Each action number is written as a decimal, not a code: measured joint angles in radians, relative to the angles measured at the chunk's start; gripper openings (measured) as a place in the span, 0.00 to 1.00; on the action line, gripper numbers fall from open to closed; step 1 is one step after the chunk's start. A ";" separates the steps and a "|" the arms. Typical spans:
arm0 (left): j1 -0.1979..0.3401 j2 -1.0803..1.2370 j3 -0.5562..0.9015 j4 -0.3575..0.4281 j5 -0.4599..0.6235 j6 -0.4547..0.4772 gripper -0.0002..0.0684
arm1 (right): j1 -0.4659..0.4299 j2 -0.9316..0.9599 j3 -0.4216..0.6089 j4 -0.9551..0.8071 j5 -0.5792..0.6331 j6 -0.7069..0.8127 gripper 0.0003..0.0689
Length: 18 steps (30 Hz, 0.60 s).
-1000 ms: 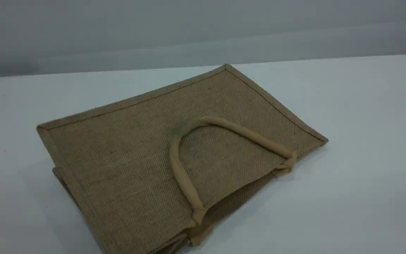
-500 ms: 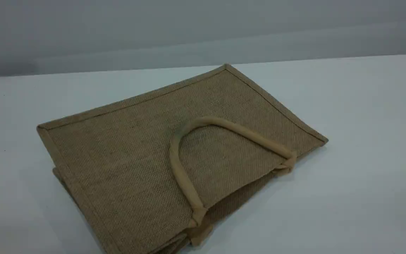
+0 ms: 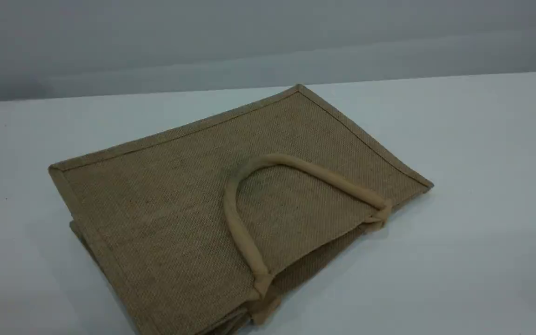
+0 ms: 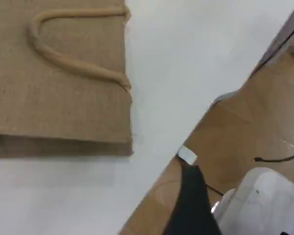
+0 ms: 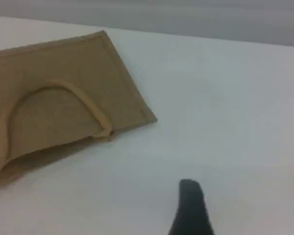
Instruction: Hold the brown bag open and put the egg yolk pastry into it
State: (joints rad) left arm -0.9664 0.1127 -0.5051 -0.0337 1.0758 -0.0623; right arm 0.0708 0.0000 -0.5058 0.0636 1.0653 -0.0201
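Both sets of fingers are spread and hold nothing: the left fingers [image 4: 192, 196] hang past the desk edge, and the right fingers [image 5: 190, 208] hover over bare desk, well apart from the bag. The brown bag [image 3: 231, 209] lies flat on the white desk [image 3: 482, 186], its mouth toward the near right, one handle [image 3: 249, 242] folded on top. The egg yolk pastry is not visible in any view. You should take the handle or the upper rim and lift gently, so the mouth opens. Behind the desk is a plain grey wall [image 3: 268, 42]; beside it, a brown floor [image 4: 250, 137].
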 joint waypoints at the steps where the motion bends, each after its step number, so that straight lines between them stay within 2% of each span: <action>1: 0.022 0.000 0.000 0.000 0.000 0.000 0.71 | 0.000 0.000 0.000 0.000 0.000 0.000 0.65; 5: 0.152 0.000 0.000 0.000 0.000 0.000 0.71 | -0.001 0.000 0.000 0.000 0.000 0.000 0.65; 15: 0.613 0.000 0.000 0.000 0.001 0.001 0.71 | -0.001 0.000 0.000 0.001 0.000 0.000 0.65; 18: 0.725 -0.022 0.000 0.000 0.001 0.001 0.71 | -0.001 0.000 0.000 0.001 0.000 0.000 0.65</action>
State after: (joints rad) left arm -0.2412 0.0910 -0.5051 -0.0337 1.0767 -0.0610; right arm 0.0698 0.0000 -0.5058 0.0646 1.0653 -0.0201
